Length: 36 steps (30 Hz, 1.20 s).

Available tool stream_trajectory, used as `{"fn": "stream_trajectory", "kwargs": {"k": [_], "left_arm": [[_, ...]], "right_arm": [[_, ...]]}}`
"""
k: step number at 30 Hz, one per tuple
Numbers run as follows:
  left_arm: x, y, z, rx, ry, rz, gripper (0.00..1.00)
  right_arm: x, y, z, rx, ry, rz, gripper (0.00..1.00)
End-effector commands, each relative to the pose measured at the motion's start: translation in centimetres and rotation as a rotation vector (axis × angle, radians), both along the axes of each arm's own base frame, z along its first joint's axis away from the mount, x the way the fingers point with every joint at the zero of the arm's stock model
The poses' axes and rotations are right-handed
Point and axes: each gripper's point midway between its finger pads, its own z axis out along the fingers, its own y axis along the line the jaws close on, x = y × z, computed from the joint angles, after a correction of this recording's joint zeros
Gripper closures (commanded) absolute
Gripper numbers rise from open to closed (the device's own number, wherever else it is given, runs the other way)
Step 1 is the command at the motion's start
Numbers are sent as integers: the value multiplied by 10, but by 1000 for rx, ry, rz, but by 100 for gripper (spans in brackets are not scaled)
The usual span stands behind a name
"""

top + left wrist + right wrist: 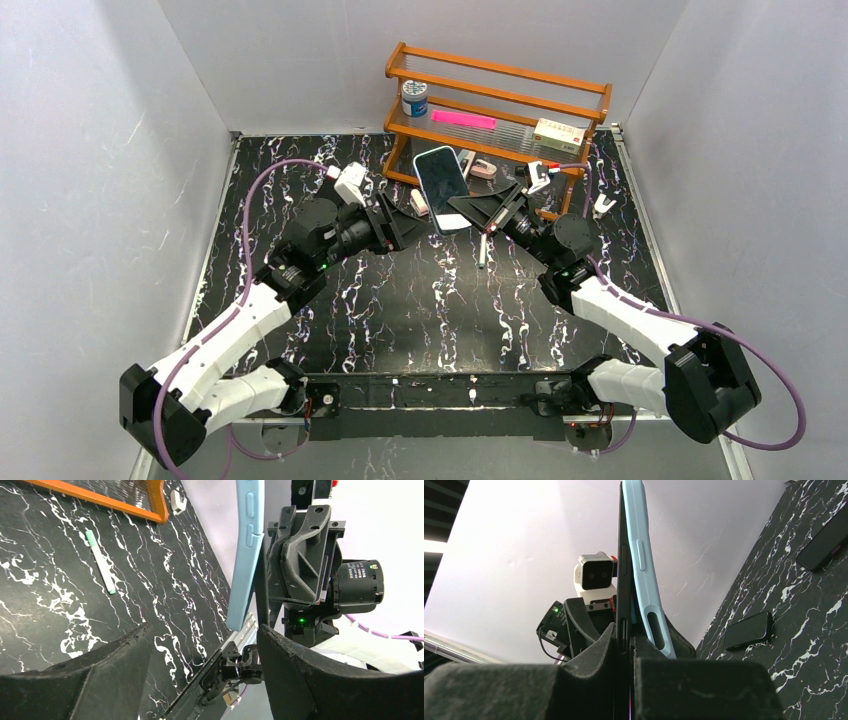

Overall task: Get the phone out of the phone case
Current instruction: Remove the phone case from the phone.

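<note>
— So, where do we have it?
— Up off the table (pixel 400 310), toward the middle of the far edge, just in front of the wooden rack (pixel 500 75). Our right gripper (pixel 624 647) is pressed together on the dark edge of the phone (pixel 623 580). The light blue phone case (pixel 245 555) bows away from it along one side.
— And our left gripper (pixel 200 635)?
— Spread wide, jaws either side of the case's loose end, touching nothing that we can see.
— How will it handle, do we think?
— The phone looks a stiff, smooth slab, so probably slippery and no friend of a drop. We judge the case soft and rubbery: it bends, grips well, and would spring back if let go.
— So we take the case, not the glass?
— Yes, on the lifted rim near its end, peeling away from the right pinch. Whether that pinch also catches a lip of the case we cannot quite tell from the wrist view; if it does, it may fight us.
</note>
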Motion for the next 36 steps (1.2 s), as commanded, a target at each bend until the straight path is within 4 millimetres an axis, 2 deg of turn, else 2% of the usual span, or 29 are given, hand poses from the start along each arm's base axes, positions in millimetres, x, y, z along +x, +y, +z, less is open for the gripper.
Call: {"fn": "stream_trajectory", "kwargs": {"k": [1, 8, 26, 30, 36], "left_arm": [[1, -11, 7, -38, -28, -8, 29], [10, -20, 5, -73, -11, 12, 30], [35, -40, 49, -355, 5, 40, 47], [42, -45, 53, -382, 11, 45, 54], [52, -43, 50, -378, 9, 90, 82]], "right_arm": [[-12, -16, 66, 135, -139, -27, 99], [-14, -15, 65, 130, -143, -14, 99], [-29, -7, 45, 61, -117, 74, 99], [-31, -5, 44, 49, -122, 95, 99], [-32, -5, 38, 38, -119, 92, 99]]}}
